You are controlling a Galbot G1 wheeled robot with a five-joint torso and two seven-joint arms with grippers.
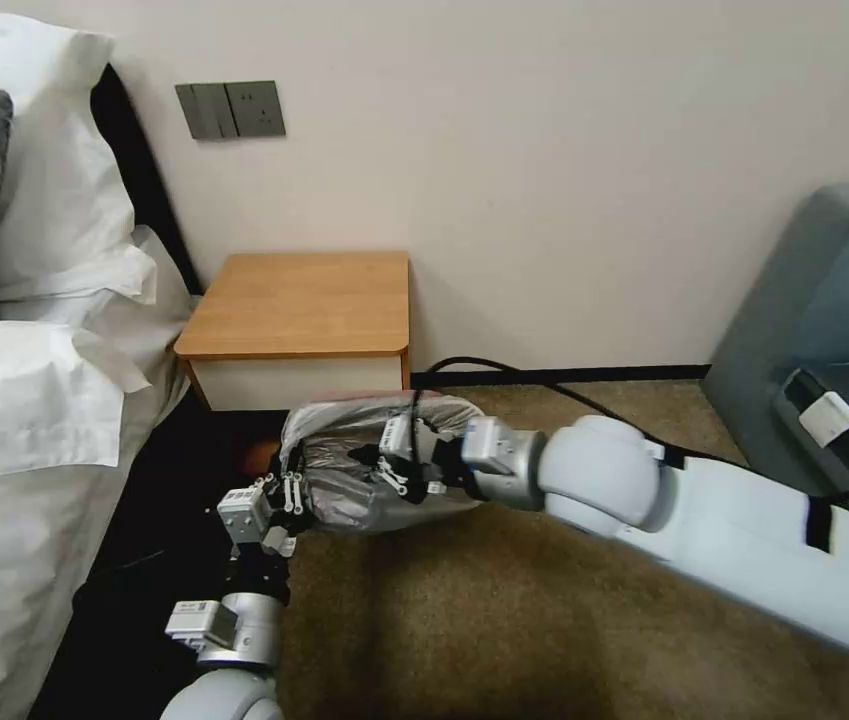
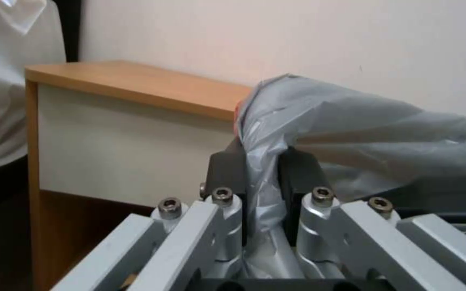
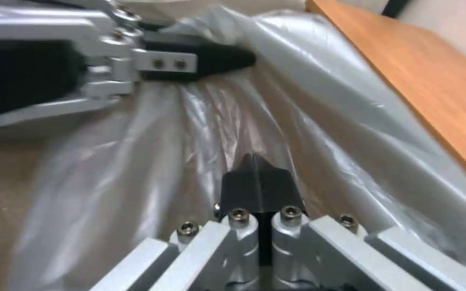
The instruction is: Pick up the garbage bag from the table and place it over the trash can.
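The garbage bag (image 1: 369, 470), light, limp and slippery, hangs stretched just near of the counter (image 1: 304, 300), pinched at its rim by the left end effector (image 1: 289, 492).

The table (image 1: 304, 300) is a small wooden-topped nightstand with a white front, tucked against the wall right beside the bed (image 1: 34, 400). Below it there's brownish carpet floor (image 1: 504, 620), with a black baseboard (image 1: 544, 385) running along the wall base.
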